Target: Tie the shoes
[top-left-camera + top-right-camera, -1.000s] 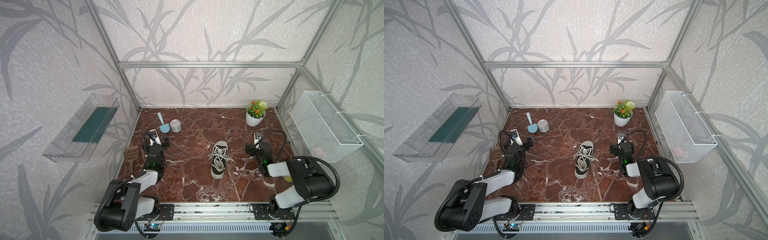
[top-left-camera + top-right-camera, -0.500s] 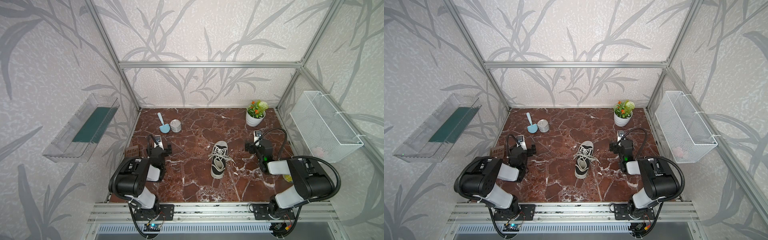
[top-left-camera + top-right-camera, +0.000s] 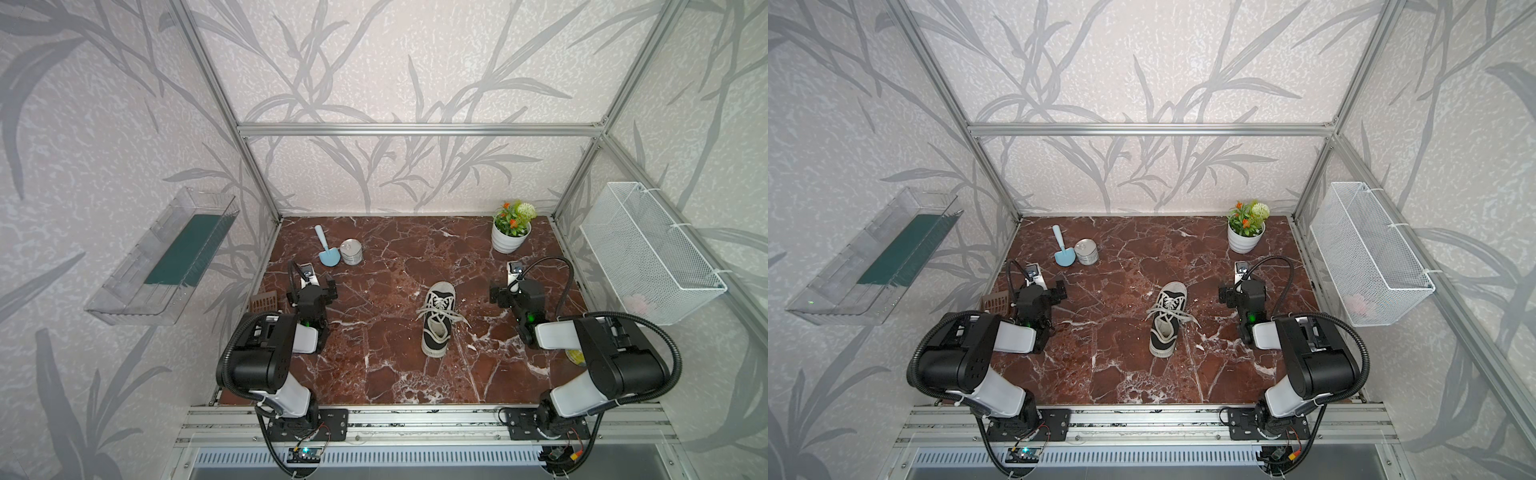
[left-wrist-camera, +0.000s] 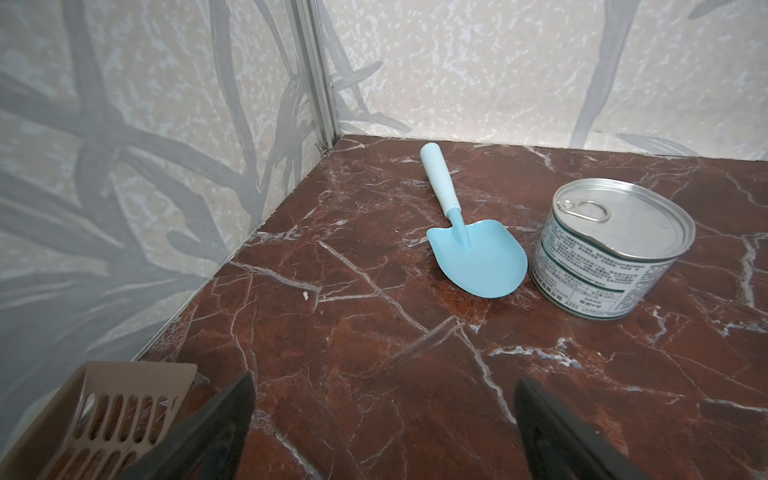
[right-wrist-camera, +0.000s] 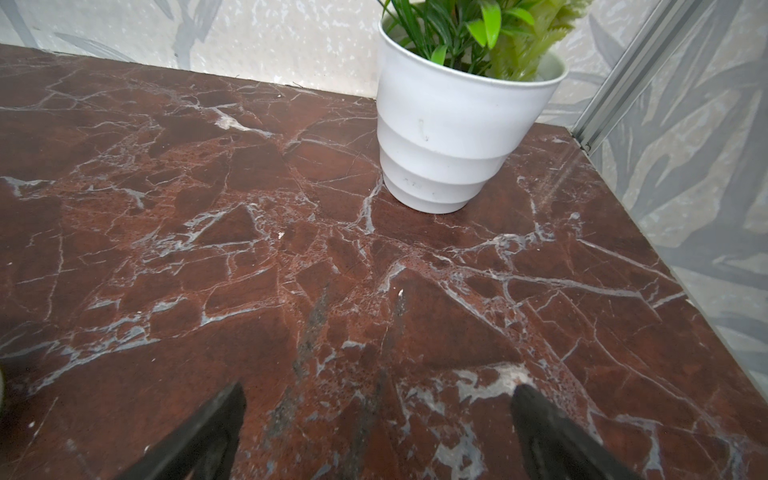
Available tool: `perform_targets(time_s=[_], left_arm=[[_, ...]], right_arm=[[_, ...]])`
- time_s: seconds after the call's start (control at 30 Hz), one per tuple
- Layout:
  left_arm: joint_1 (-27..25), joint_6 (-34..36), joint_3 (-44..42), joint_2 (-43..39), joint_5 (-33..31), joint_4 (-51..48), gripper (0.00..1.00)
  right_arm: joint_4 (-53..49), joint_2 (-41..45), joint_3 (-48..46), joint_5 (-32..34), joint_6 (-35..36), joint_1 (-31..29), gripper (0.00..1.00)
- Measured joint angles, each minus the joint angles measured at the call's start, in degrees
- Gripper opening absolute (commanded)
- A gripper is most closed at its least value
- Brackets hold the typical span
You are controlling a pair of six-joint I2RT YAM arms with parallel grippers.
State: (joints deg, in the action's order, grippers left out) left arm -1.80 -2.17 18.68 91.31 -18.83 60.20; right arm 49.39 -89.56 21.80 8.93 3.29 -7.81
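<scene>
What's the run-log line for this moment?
left claw: open, empty, facing blue trowel | right claw: open, empty, facing plant pot | shoe: centre, untouched | laces: splayed sideways

Left black-and-white jointed arm (image 3: 266,357): folded back on itself, elbow near its base, forearm reaching forward. Left black pincer (image 4: 382,386): jaws spread wide, nothing between them. Right black-and-white jointed arm (image 3: 602,353): same folded pose, mirrored. Right black pincer (image 5: 378,390): jaws wide apart, empty. Both pincers point away from the bases.
</scene>
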Motion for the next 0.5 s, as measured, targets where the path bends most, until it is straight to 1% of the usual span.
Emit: perform_targets(time_s=[0.2, 0.5], left_arm=[[0.0, -0.4, 1.1, 0.0, -0.9, -2.7, 0.99], [0.0, -0.4, 1.2, 0.0, -1.1, -3.0, 0.99]], right_arm=[[-0.7, 0.0, 0.2, -0.6, 0.0, 0.2, 0.99], [-1.5, 0.0, 0.7, -3.1, 0.3, 1.0, 0.99]])
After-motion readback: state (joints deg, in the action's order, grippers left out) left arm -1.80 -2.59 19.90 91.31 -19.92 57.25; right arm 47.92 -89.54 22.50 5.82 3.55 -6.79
